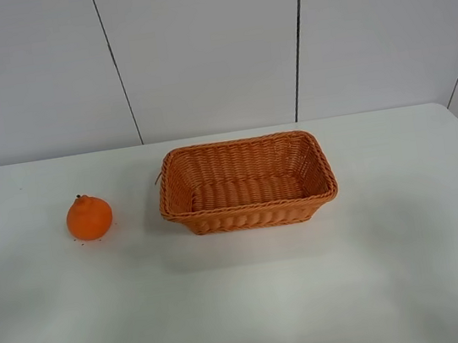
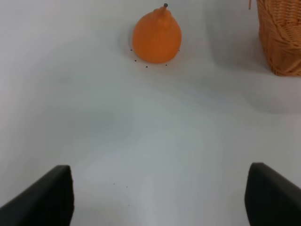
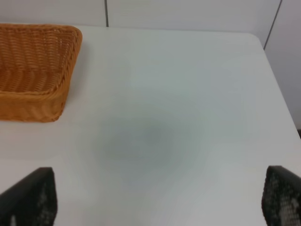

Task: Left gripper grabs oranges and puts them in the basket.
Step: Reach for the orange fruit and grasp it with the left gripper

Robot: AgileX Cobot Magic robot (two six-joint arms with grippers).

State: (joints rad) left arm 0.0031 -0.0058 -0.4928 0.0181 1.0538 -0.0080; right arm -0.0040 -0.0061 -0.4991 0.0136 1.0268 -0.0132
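One orange point(image 1: 89, 218) with a knobby top sits on the white table, to the left of the wicker basket point(image 1: 252, 216). The basket is empty. Neither gripper shows in the exterior high view. In the left wrist view my left gripper point(image 2: 159, 202) is open and empty, with only its two black fingertips point(image 2: 42, 200) showing. The orange point(image 2: 156, 37) lies well ahead of it, apart from it, and a basket corner point(image 2: 282, 42) shows at the side. In the right wrist view my right gripper point(image 3: 155, 200) is open and empty, with the basket point(image 3: 28, 106) ahead to one side.
The white table point(image 1: 315, 296) reaches to a pale panelled wall point(image 1: 203, 47) at the back. Its right edge and rounded far corner show in the right wrist view point(image 3: 263, 52). Nothing else stands on the table.
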